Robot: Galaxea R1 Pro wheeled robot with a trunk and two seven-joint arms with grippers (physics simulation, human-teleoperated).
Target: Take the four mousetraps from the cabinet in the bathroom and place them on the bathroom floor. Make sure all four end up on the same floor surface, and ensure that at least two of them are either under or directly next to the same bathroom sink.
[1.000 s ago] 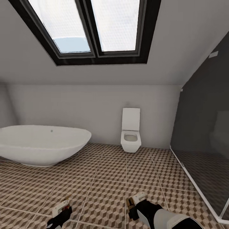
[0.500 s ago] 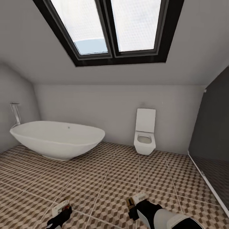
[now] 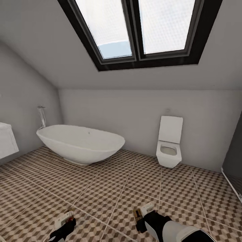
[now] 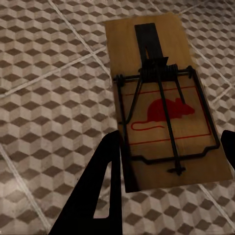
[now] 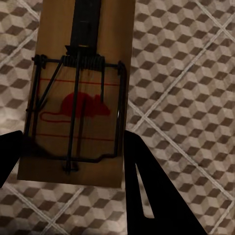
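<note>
step: carry leg, I'd judge. Each arm has a trap in hand, robot out on the open tiles, nothing set down yet.
left tool (image 4: 166,161): clenched on a flat tan wooden mousetrap (image 4: 161,98) w/ dark wire spring, bar and a red mouse print; black fingers (image 4: 105,186) hug both long edges, trap held above the tiles. Seen low in head view too (image 3: 65,220).
right tool (image 5: 73,161): grasping a second tan wooden trap (image 5: 83,88), same wire and red print, a finger on either side, also off the floor. Head view (image 3: 140,215).
bathroom floor (image 3: 111,191): brown/beige/cream cube-pattern tiles w/ pale grout, running under both traps.
next move: find the sink, roll close, lower both traps flat onto the tiles beside or under it, then let go. A white boxy unit (image 3: 5,143) at the left wall edge may be the sink's vanity; can't tell, it's cut off.
not the sink: big glossy white oval bathtub (image 3: 80,144) w/ chrome floor tap (image 3: 41,117); white wall-hung toilet (image 3: 169,146).
counts: traps 2 in view, 1 per tool; tub 1; toilet 1; skylight (image 3: 141,30) w/ 2 panes; dark glass shower screen (image 3: 233,168) 1.
</note>
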